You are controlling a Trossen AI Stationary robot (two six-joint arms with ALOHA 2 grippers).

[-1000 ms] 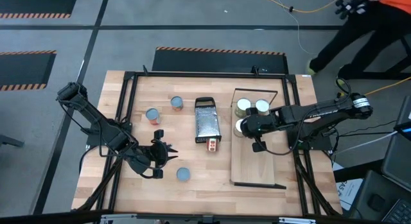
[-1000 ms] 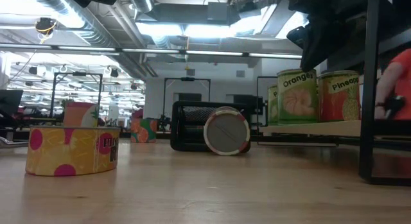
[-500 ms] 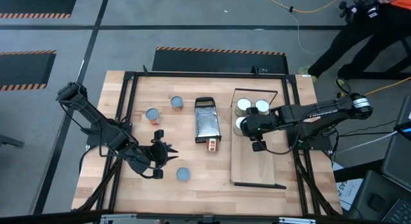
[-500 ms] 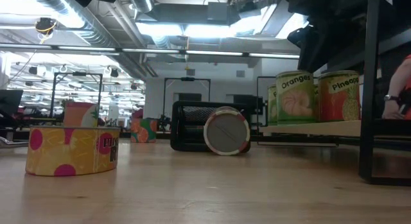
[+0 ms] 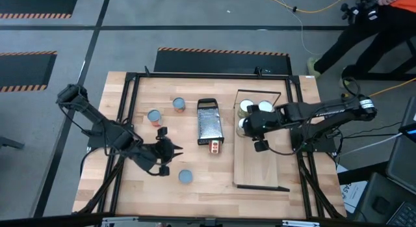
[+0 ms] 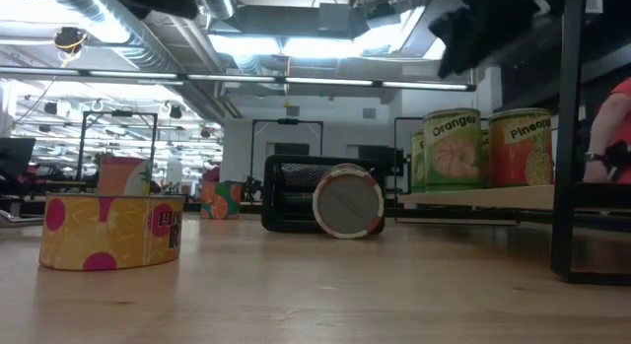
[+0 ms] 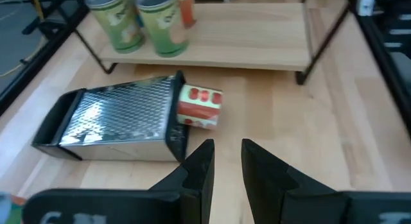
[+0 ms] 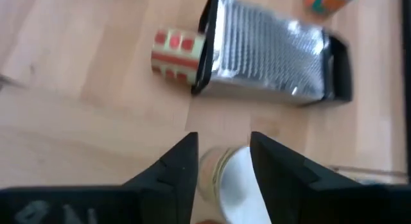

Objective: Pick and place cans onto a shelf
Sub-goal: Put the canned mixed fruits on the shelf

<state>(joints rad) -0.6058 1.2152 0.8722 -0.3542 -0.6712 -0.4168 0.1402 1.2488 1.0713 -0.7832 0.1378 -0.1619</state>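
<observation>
Right claw (image 8: 223, 161) lifted, spread; only its wrist view shows, probably, a can (image 8: 232, 180) beneath.

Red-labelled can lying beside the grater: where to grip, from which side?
Judging from its pose, grip the small red-labelled tin across its curved label, coming straight down. It lies on its side with one end against the metal grater's black rim, so an end-on approach looks blocked there.

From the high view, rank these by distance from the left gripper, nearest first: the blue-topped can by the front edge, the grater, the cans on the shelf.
1. Blue-topped can: just front-right of the left gripper.
2. Grater: mid-table, farther toward the right arm.
3. Cans on the shelf: farthest, at the shelf's back end, by the right gripper.
</observation>
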